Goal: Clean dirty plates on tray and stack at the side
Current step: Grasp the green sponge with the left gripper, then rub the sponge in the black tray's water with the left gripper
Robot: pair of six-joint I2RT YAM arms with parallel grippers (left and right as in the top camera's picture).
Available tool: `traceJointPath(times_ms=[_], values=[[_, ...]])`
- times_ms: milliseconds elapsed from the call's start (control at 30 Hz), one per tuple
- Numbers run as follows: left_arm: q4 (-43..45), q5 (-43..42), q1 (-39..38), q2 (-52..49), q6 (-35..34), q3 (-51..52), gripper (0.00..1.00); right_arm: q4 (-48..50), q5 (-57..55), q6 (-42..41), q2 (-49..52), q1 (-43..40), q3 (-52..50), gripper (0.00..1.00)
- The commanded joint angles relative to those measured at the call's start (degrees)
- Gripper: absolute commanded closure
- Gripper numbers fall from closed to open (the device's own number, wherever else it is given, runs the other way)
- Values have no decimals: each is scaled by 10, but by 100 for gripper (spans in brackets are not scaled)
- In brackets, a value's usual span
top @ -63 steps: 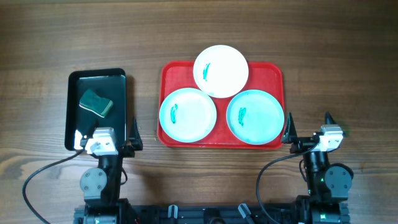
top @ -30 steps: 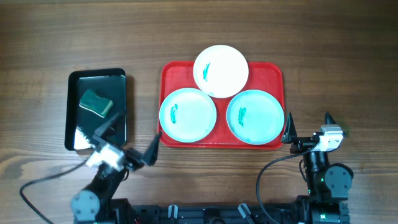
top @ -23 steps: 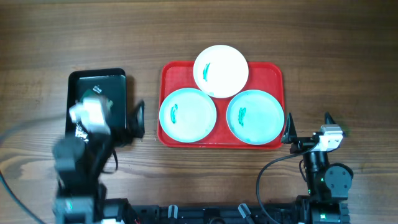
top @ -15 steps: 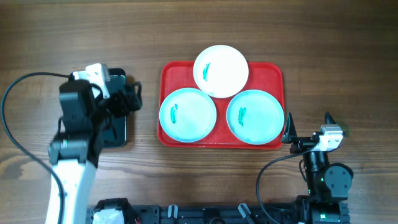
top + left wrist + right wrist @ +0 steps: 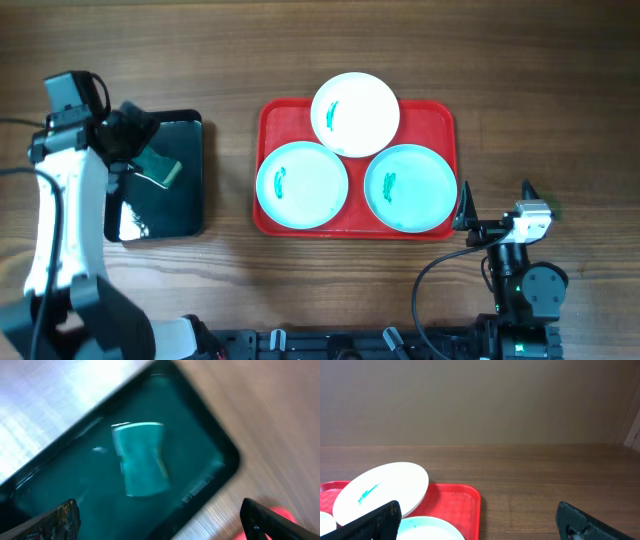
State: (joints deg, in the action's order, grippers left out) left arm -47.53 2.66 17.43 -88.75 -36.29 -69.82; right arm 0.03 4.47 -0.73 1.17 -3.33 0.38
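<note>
Overhead: red tray (image 5: 444, 118) at table (image 5: 400, 50) centre, holding three plates. White plate (image 5: 355, 114) sits far, overlapping the far rim; left cyan plate (image 5: 302, 185) and right cyan plate (image 5: 410, 187) lie side by side nearer. Each bears a teal smear. Black tray (image 5: 170, 205) lies well left, with a green sponge (image 5: 158, 168). Left wrist view, blurred, alone shows the left end effector (image 5: 160, 527) spread wide above that sponge. Right wrist view alone shows the white plate tilted. Left arm reaches along the table's left side and bends over the black tray's far-left corner. Right end effector (image 5: 495, 205) stands near right, level, spread wide, holding nothing.
</note>
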Motion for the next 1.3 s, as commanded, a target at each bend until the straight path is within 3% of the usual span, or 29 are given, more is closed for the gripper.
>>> traceJointPath(times_ms=[0,233,400,600,767,1000,1067,1100,1133,1167,1200,1233,1267], values=[[4,69,4,-50,-109,-6,0,1,-1,7,-2,-3,-1,0],[35,53,4,-140,-109,-6,0,1,-1,7,-2,-3,-1,1],[81,52,4,-180,-109,-6,11,1,-1,7,-2,-3,-1,0],[125,45,4,-204,-109,-5,13,1,-1,7,-2,-3,-1,0],[126,44,4,-226,-109,-5,20,1,-1,7,-2,-3,-1,0],[120,45,4,-233,-108,-5,67,1,-1,7,-2,-3,-1,0],[118,45,4,-236,-108,-5,92,1,-1,7,-2,-3,-1,0],[116,45,4,-236,-108,-5,95,1,-1,7,-2,-3,-1,0],[115,45,4,-236,-108,-5,95,1,-1,7,-2,-3,-1,0],[114,45,4,-236,-108,-5,82,1,-1,7,-2,-3,-1,0],[105,42,4,-236,-108,-5,36,1,-1,7,-2,-3,-1,0],[96,37,4,-236,-108,-5,0,1,-1,7,-2,-3,-1,0],[84,27,4,-236,-108,-5,0,1,-1,7,-2,-3,-1,0]])
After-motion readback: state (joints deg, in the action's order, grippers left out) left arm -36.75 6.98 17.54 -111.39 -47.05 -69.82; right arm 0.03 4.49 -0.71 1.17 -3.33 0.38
